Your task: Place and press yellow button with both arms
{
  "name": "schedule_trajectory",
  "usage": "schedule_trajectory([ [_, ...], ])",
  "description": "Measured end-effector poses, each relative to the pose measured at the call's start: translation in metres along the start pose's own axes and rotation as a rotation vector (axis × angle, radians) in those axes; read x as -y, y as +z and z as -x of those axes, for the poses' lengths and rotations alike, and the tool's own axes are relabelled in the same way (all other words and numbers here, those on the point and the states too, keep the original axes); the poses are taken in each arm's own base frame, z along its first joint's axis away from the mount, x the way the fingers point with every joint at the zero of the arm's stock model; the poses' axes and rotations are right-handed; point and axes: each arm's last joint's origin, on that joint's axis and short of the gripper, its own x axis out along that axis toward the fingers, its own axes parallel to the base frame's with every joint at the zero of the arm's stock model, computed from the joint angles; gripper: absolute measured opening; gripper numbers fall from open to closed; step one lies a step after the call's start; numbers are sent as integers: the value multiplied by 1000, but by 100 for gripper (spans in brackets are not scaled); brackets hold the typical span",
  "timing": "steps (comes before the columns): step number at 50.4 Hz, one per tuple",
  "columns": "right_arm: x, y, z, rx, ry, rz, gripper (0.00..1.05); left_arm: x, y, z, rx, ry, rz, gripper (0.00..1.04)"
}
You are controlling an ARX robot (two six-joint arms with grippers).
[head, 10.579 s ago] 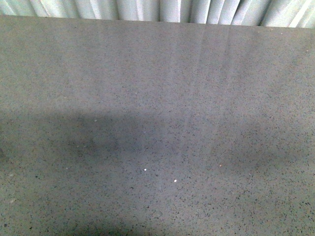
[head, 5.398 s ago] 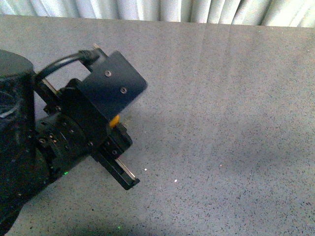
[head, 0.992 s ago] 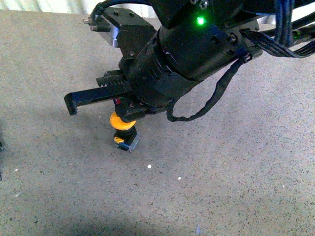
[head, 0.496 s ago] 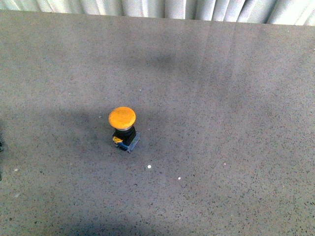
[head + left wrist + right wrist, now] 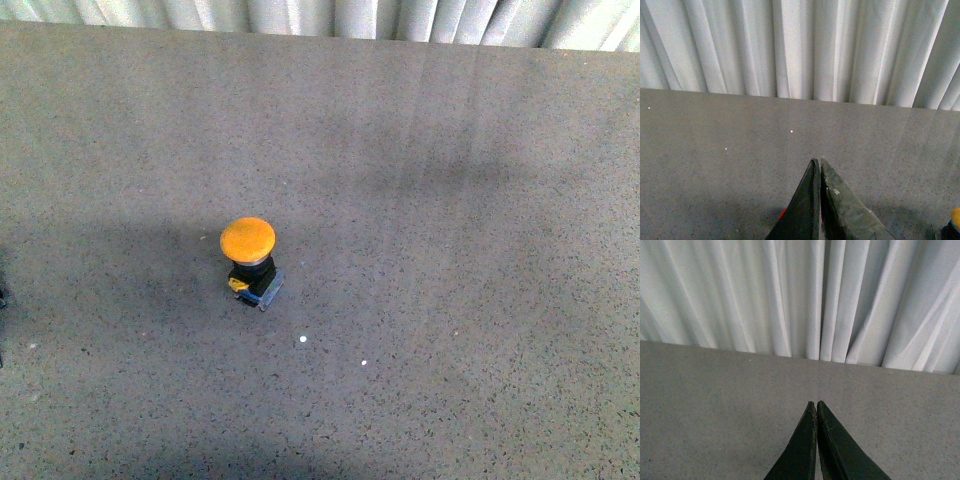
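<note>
Button (image 5: pixel 250 262) upright on grey table (image 5: pixel 480 300), alone, left of middle. Placing seems done; pressing cannot be judged. Left gripper (image 5: pixel 819 172) and right gripper (image 5: pixel 816 410) both closed, empty, apart from button.

Two flat, dark, wedge-shaped fingers tapering to thin tips are seen on the left gripper (image 5: pixel 819 162), their greenish-black faces scuffed and flecked with pale marks. The right gripper (image 5: pixel 816 404) is shown with matching black tapered fingers, smoother and cleaner in finish.
</note>
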Motion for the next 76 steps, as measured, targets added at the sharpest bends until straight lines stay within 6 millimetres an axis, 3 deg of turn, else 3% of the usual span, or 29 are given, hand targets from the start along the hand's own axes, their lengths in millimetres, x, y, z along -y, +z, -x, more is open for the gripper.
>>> schedule_trajectory([
  [12,12,-18,33,1,-2,8,1,0,0,0,0,0,0,1],
  [30,27,-31,63,1,-6,8,1,0,0,0,0,0,0,1],
  [54,27,-46,88,8,-3,9,1,0,0,0,0,0,0,1],
  [76,27,-40,105,28,-4,9,1,0,0,0,0,0,0,1],
])
